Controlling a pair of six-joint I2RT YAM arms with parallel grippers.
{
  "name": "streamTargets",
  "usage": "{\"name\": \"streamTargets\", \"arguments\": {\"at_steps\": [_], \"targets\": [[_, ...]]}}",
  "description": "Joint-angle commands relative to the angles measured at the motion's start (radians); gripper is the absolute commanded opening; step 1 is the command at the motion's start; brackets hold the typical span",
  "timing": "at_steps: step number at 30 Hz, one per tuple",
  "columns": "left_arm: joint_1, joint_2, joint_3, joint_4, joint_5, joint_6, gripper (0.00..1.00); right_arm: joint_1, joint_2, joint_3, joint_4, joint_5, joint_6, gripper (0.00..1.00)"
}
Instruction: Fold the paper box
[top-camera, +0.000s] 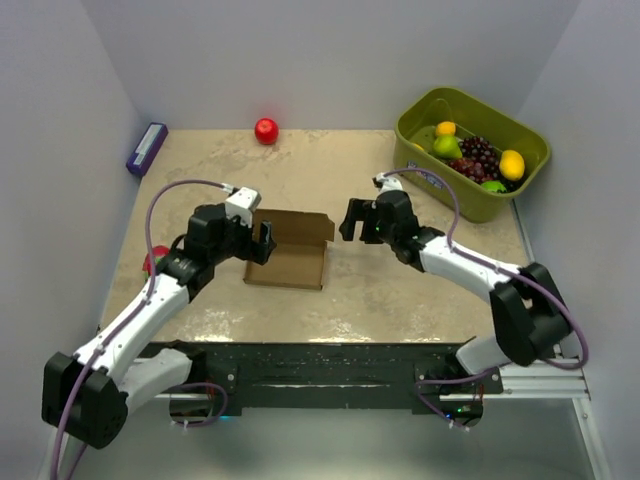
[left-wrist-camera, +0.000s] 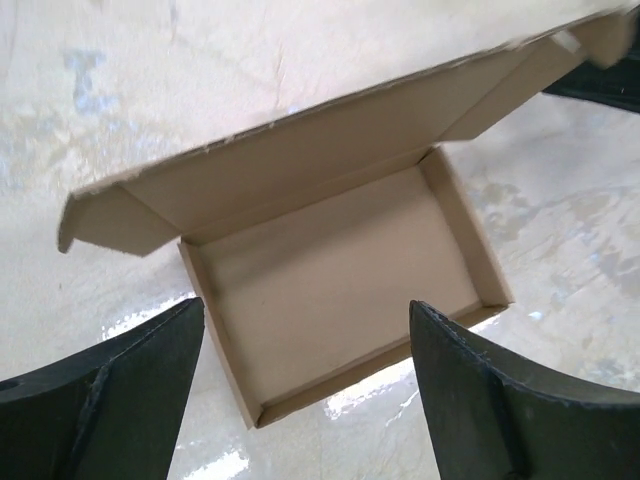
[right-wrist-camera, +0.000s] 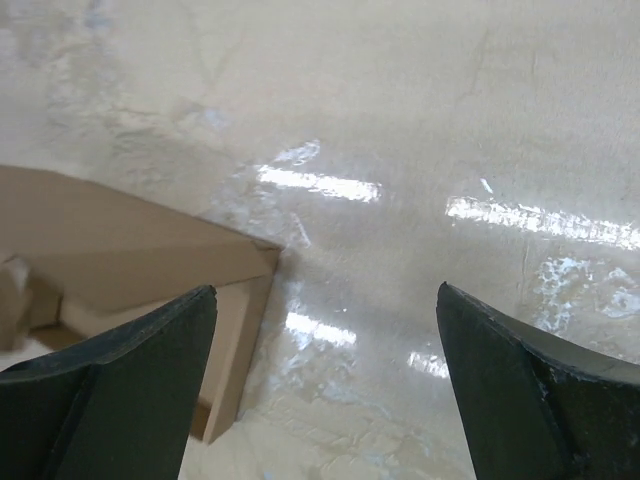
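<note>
paper box (top-camera: 288, 262) sits mid-counter (top-camera: 380, 295), tray formed, lid flap raised at its far side; left claw (top-camera: 263, 243) gapes empty over its left end, right claw (top-camera: 349, 219) gapes empty just beside its right

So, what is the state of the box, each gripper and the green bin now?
paper box: tray formed, lid open, empty.
left gripper: open, holding nothing.
right gripper: open, holding nothing.
green bin: filled with fruit.

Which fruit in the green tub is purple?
The grapes, the dark bunch in the middle of the green tub. Everything else in there with them is yellow or green.
</note>
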Motion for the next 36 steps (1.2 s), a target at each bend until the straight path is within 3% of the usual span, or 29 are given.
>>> {"name": "streamTargets", "arguments": {"at_steps": [1, 7, 13, 23, 31, 34, 36], "targets": [[0.006, -0.178, -0.047, 0.13, 0.028, 0.034, 0.88, 0.0, -0.169, -0.087, 0.041, -0.066, -0.091, 0.95], [0.071, -0.157, -0.025, 0.082, -0.168, 0.034, 0.87, 0.011, -0.364, -0.124, 0.064, -0.137, -0.13, 0.92], [0.225, -0.128, -0.02, 0.095, -0.032, 0.039, 0.89, 0.075, -0.292, -0.02, 0.015, -0.101, -0.206, 0.89], [0.233, -0.096, -0.027, 0.126, 0.109, 0.079, 0.92, 0.135, -0.079, 0.072, 0.089, -0.088, -0.347, 0.85], [0.233, -0.091, -0.035, 0.134, 0.129, 0.085, 0.92, 0.135, 0.02, 0.072, 0.177, -0.1, -0.44, 0.7], [0.233, -0.089, -0.038, 0.135, 0.142, 0.088, 0.92, 0.137, 0.049, 0.07, 0.201, -0.108, -0.476, 0.62], [0.233, -0.086, -0.04, 0.137, 0.142, 0.088, 0.92, 0.135, 0.056, 0.064, 0.228, -0.109, -0.491, 0.49]]}}
